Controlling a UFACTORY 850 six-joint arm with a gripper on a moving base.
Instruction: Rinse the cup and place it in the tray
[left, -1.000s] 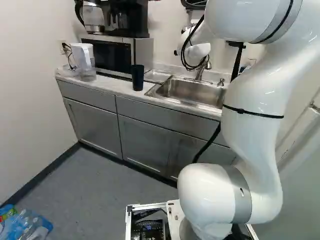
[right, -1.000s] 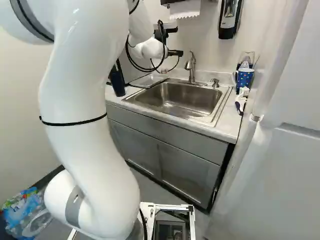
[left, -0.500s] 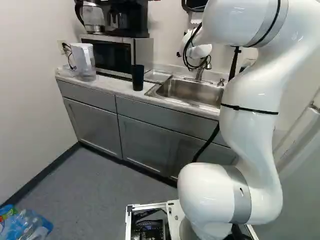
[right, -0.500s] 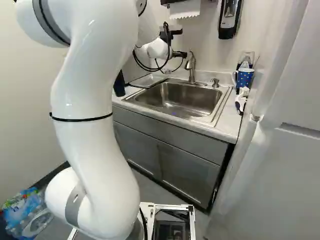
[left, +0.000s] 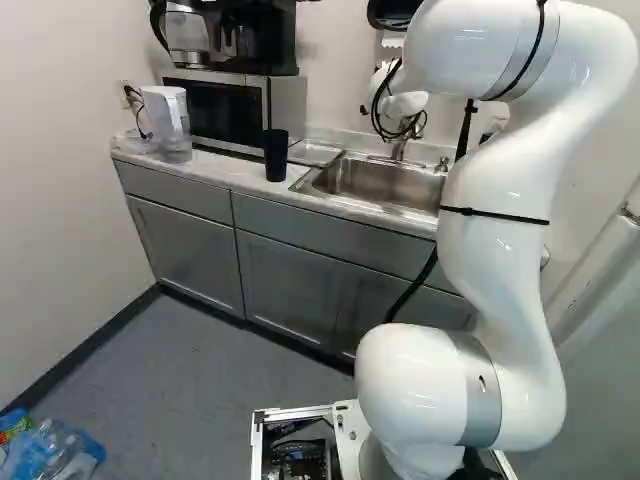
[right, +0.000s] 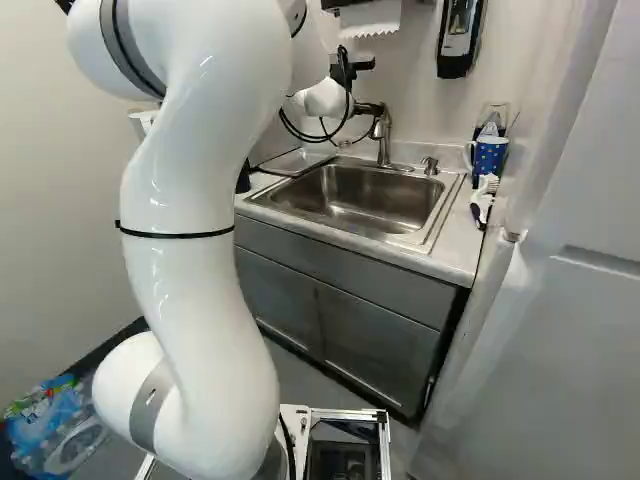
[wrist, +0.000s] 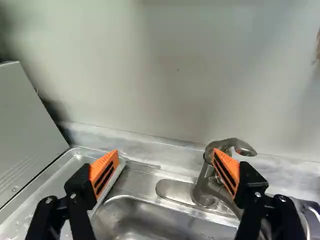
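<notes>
We take the dark cup (left: 276, 155) as ours; it stands upright on the counter (left: 225, 172), left of the tray (wrist: 50, 182) and sink (right: 430, 240). Judgement: light, fairly stiff plastic, unlikely to shatter, slick once wet. Best hold: mid-wall, from two sides, with modest squeeze. We see the gripper (wrist: 165, 157) wide open, holding nothing, one finger beside the faucet (wrist: 202, 182). At the right stands a blue mug (right: 489, 155); we cannot fully rule it out as the target.

Surface: pale, smooth; we note the pitcher (left: 167, 115) at the left, then the microwave (left: 230, 110). The far wall (wrist: 175, 75) leaves little room behind the faucet.
</notes>
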